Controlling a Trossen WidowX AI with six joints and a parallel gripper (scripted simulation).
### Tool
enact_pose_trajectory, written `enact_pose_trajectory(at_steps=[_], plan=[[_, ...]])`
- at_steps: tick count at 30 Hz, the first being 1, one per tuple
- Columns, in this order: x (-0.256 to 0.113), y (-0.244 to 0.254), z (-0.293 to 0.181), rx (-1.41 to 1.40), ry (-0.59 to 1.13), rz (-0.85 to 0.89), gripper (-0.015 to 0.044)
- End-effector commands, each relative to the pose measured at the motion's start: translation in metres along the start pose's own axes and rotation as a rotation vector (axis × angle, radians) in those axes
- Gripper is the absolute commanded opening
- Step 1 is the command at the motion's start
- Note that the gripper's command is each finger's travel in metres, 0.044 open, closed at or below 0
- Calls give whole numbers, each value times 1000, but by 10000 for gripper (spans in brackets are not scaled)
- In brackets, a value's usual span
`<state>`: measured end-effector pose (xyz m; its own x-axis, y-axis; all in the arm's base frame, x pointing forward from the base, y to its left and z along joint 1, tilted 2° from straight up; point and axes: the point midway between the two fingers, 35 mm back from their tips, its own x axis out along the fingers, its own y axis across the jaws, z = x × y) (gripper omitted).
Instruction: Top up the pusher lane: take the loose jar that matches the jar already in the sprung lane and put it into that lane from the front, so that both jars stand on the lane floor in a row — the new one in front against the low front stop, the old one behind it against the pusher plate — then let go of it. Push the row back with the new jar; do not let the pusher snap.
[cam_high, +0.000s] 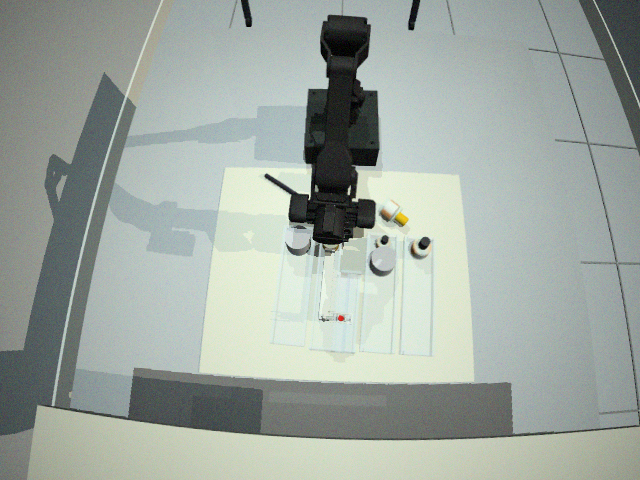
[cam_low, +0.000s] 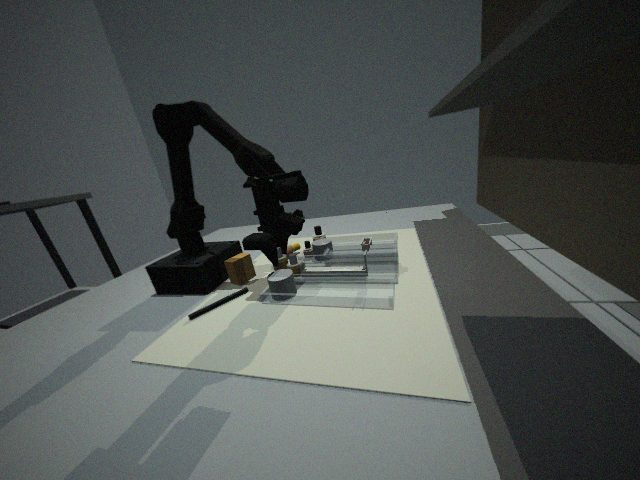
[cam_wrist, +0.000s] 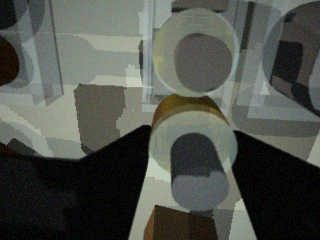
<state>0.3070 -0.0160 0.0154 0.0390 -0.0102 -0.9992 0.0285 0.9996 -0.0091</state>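
My gripper (cam_wrist: 189, 136) is shut on a jar with a grey cap, clear shoulder and amber body (cam_wrist: 192, 145); in the exterior view its grey cap (cam_low: 279, 253) shows beside the fingers. The top view hides the fingertips under the hand. The held jar looks about upright, at the front end of the sprung lane (cam_high: 332, 350) (cam_wrist: 148, 75). The similar lane jar (cam_wrist: 196, 55) (cam_low: 295, 258) stands directly behind it, very close; contact is not clear. The red-marked pusher end (cam_high: 341, 318) (cam_low: 366, 241) is farther back. The front stop is hidden.
Grey cylinders stand at the left lane (cam_high: 298, 240) and right of the sprung lane (cam_high: 382, 260). A black-capped jar (cam_high: 421, 249) stands in the far-right lane. A yellow-capped jar (cam_high: 391, 210) lies on its side. An orange block (cam_low: 240, 268) (cam_wrist: 180, 225) and black rod (cam_low: 217, 303) (cam_high: 279, 183) are near the base.
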Motion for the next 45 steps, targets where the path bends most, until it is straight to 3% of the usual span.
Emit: enact_pose_trajectory(at_steps=[1,45], plan=[[-3,1,9,-3,-26,4,0],[-6,1,24,-3,-28,4,0]])
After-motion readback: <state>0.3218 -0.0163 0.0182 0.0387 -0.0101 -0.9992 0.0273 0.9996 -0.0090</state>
